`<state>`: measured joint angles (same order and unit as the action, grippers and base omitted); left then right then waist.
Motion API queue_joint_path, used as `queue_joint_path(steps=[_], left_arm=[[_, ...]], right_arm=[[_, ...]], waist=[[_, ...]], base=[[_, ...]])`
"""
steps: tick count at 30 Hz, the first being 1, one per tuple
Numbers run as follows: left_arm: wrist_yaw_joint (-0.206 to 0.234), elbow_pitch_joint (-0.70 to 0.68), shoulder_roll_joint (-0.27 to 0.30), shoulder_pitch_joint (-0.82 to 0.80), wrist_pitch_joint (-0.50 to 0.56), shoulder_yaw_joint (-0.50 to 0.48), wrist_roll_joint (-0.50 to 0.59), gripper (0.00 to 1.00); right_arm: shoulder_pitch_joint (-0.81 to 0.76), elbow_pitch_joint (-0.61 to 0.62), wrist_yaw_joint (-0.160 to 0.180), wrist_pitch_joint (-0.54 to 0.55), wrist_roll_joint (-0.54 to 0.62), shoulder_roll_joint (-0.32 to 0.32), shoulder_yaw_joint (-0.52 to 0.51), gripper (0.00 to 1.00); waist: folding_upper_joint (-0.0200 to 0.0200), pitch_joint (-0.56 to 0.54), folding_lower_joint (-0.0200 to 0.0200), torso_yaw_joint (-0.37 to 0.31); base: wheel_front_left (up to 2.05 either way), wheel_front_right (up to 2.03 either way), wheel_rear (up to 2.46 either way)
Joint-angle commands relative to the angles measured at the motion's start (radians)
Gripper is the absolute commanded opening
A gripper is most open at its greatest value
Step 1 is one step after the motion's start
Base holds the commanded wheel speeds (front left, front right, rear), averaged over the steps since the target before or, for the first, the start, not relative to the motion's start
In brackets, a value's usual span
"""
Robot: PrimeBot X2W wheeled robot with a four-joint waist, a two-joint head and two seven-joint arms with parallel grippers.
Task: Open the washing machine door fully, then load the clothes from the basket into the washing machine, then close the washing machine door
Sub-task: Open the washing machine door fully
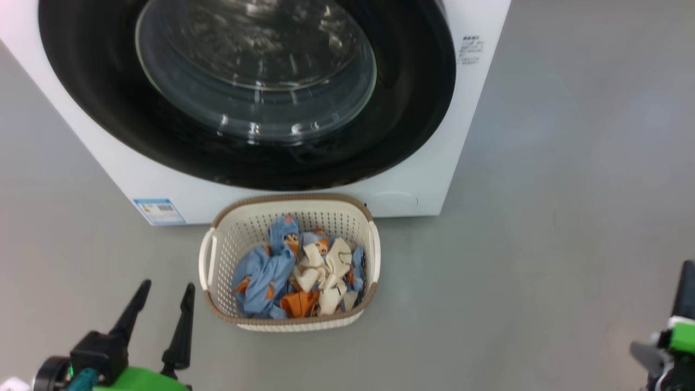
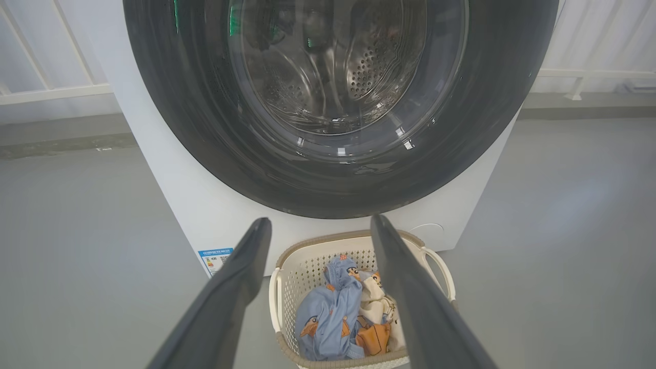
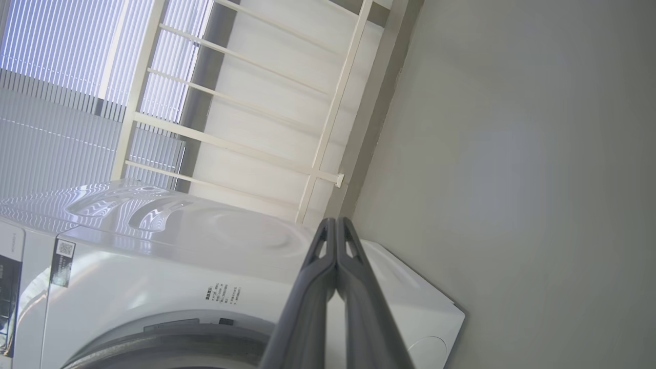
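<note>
one basket [image 1: 336,220] of clothes [image 1: 293,271] before slightly open washing machine door [image 1: 412,108], left tool [image 1: 168,284] spread, right tool [image 3: 335,221] pressed together

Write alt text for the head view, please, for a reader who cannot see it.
A cream basket of clothes sits on the floor before a washing machine, its round door slightly open. The open left gripper hovers lower left.

cream basket [image 1: 244,228], blue, orange clothes [image 1: 266,277] — cartoon-printed
</note>
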<state>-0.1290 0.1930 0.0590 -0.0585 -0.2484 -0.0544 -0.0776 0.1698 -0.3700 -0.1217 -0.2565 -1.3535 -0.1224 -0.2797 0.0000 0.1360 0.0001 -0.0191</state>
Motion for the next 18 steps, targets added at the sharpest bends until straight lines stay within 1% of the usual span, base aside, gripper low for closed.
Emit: queue_joint_path(steps=[1, 4, 7, 10, 18], left_arm=[[-0.002, -0.032, 0.021, -0.042, -0.013, -0.030, -0.007, 1.00], [-0.002, -0.049, 0.031, -0.056, -0.013, -0.030, -0.009, 1.00], [-0.002, -0.063, 0.042, -0.074, -0.013, -0.039, -0.011, 1.00], [-0.002, -0.074, 0.046, -0.085, -0.013, -0.045, -0.011, 1.00], [-0.002, -0.115, 0.051, -0.112, -0.013, -0.058, -0.007, 1.00]], right_arm=[[0.040, 0.026, -0.009, 0.011, -0.043, -0.028, 0.017, 0.00], [0.066, 0.041, -0.009, 0.035, -0.127, -0.060, 0.006, 0.00], [0.098, 0.055, -0.009, 0.062, -0.184, -0.088, -0.009, 0.00], [0.123, 0.065, -0.009, 0.080, -0.210, -0.103, -0.017, 0.00], [0.220, 0.113, -0.009, 0.175, -0.271, -0.148, -0.047, 0.00]], waist=[[0.0000, 0.038, -0.0001, -0.002], [0.0000, 0.079, -0.0001, -0.007], [0.0000, 0.124, -0.0001, -0.013], [0.0000, 0.155, -0.0001, -0.018], [0.0000, 0.257, -0.0001, -0.030]], base=[[0.00, 0.00, 0.00], [0.00, 0.00, 0.00], [0.00, 0.00, 0.00], [0.00, 0.00, 0.00], [0.00, 0.00, 0.00]])
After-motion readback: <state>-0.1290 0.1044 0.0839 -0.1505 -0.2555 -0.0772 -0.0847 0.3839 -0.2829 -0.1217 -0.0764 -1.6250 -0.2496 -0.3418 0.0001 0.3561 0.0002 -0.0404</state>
